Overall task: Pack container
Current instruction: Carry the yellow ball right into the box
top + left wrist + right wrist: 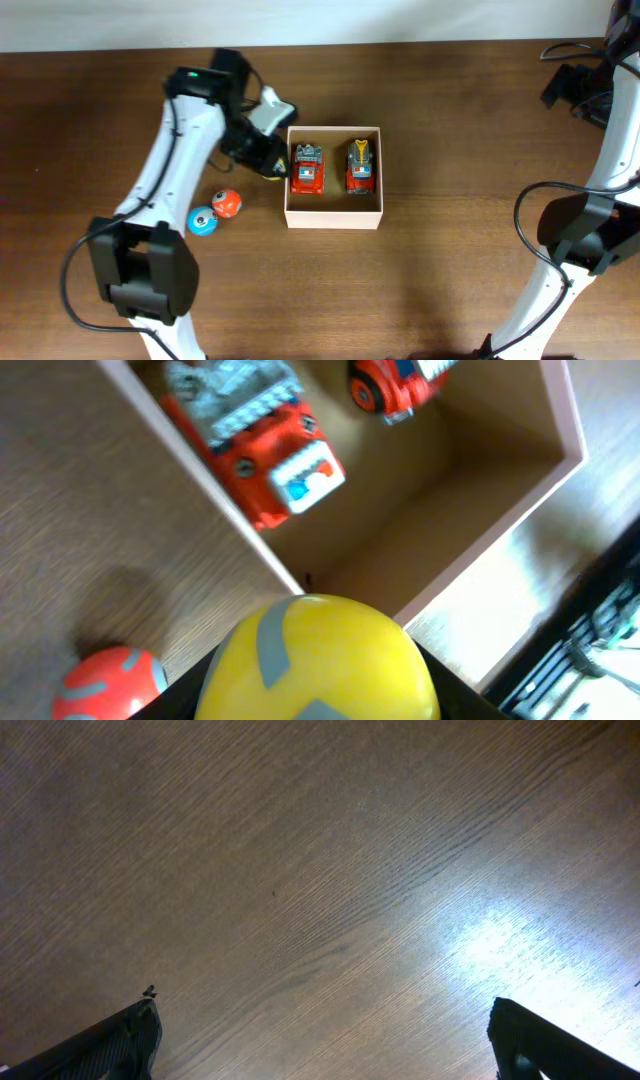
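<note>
The container [333, 216] is a shallow white-walled box with a tan floor, standing mid-table with two red toy trucks [307, 168] [361, 166] side by side in it. My left gripper [268, 162] hovers at the box's left wall, shut on a yellow ball with grey marks [318, 660]. In the left wrist view the ball sits over the container's near wall [205, 495], with one truck [255, 435] just beyond. Far to the right, my right gripper [320, 1045] stands open above bare wood, nothing between its fingers.
An orange-red ball [227, 203] and a blue ball [202, 221] lie on the table left of the box, under the left arm. The orange-red ball [110, 682] shows beside the yellow one in the left wrist view. Cables hang by the right arm [590, 215].
</note>
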Tool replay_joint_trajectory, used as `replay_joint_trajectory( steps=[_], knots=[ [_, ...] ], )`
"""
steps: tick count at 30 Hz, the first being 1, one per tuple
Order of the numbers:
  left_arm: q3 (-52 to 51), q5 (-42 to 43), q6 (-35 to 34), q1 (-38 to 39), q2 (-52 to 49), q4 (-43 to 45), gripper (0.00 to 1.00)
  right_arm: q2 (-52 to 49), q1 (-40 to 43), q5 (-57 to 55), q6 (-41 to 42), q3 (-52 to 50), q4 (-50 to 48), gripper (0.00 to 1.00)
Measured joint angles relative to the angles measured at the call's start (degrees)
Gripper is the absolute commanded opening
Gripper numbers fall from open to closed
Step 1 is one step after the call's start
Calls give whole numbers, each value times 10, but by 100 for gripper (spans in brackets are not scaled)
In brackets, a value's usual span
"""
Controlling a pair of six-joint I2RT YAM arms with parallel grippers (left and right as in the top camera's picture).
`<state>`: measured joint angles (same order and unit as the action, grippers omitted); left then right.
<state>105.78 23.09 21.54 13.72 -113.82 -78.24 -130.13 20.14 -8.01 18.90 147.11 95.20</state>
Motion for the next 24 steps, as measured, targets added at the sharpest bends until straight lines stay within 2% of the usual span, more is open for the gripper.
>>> replay_joint_trajectory(
  steps=[10, 22, 23, 24],
  knots=[
    [0, -60, 15, 88, 0, 9, 49, 0, 0, 0, 0, 0, 0, 99],
    [-55, -70, 15, 99, 0, 40, 50, 0, 0, 0, 0, 0, 0, 99],
    [-57, -71, 15, 99, -1, 40, 51, 0, 0, 0, 0, 0, 0, 99],
    [-59, -71, 15, 99, -1, 42, 56, 0, 0, 0, 0, 0, 0, 99]
  ],
)
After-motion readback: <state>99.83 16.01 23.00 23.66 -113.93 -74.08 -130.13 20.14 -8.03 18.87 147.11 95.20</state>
